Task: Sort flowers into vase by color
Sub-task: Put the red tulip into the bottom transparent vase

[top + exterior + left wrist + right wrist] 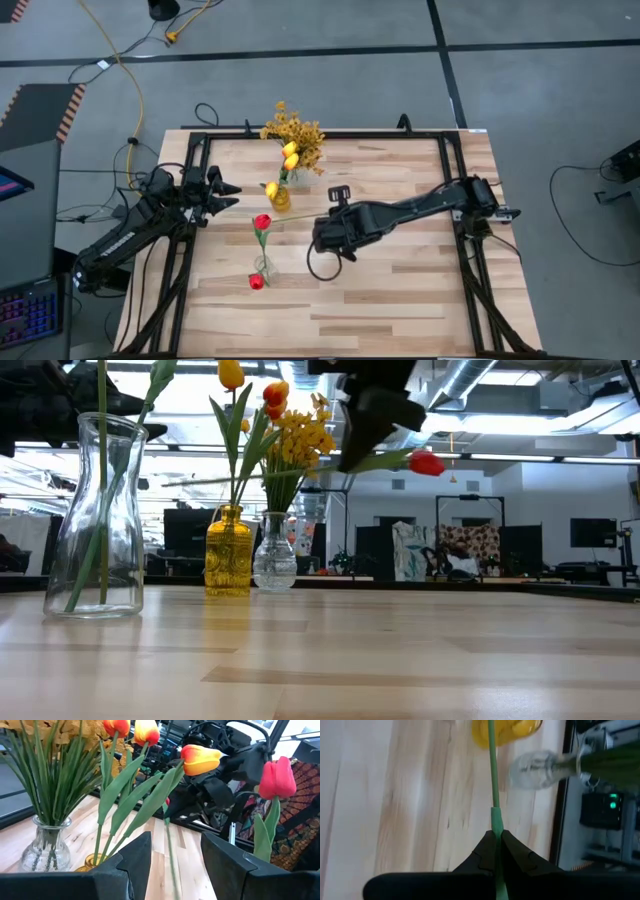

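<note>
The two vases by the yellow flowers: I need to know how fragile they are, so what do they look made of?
The yellow vase looks like tinted glass: see-through amber, ribbed, glossy. The small clear vase beside it also looks like glass, colourless with bright glints and stems visible inside. Clear plastic cannot be ruled out for either.

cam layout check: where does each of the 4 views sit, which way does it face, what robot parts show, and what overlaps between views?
High: overhead, straight down on the table; both arms, left gripper idle at the left edge, right gripper mid-table.
Low: table height, facing the room; one arm drops in from above, carrying a red tulip.
Left wrist: past its open fingers toward the yellow vase.
Right wrist: down its fingers, shut on a green stem.
Shared: yellow vase and clear bouquet vase appear in all four.
</note>
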Controlling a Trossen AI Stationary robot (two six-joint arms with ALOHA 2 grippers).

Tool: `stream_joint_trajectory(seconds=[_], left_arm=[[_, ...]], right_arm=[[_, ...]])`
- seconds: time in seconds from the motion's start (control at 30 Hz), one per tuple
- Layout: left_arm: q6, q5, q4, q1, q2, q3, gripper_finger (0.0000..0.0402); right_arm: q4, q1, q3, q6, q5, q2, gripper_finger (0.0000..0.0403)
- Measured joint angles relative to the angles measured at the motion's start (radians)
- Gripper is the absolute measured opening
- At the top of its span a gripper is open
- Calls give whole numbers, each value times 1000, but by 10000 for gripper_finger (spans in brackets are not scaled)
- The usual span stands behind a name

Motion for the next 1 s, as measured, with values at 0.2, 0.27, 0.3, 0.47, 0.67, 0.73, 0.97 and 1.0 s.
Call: stream_joint_trajectory(seconds=[0.2,0.27,0.3,0.47,0.67,0.73,0.97,1.0], left_arm=[[0,-7,0,0,0,0,160],[0,-7,0,0,0,0,160],[0,-7,0,0,0,0,160],[0,-8,0,-5,0,0,160],[24,-73,-1,-73,2,0,160],[55,-102,0,-108,15,0,160],[115,-203,-1,-232,102,0,160],[127,-216,-1,-248,117,0,160]], right_arm=[[152,-26,0,-110,-1,0,40],[199,-34,0,-151,-6,0,40],[219,-39,0,-167,-8,0,40],[301,-57,0,-205,-11,0,40],[309,-72,0,-205,-58,-1,40],[321,-72,0,-205,-73,-1,40],[370,-72,0,-242,-77,-1,40],[374,-72,0,-249,-77,-1,40]])
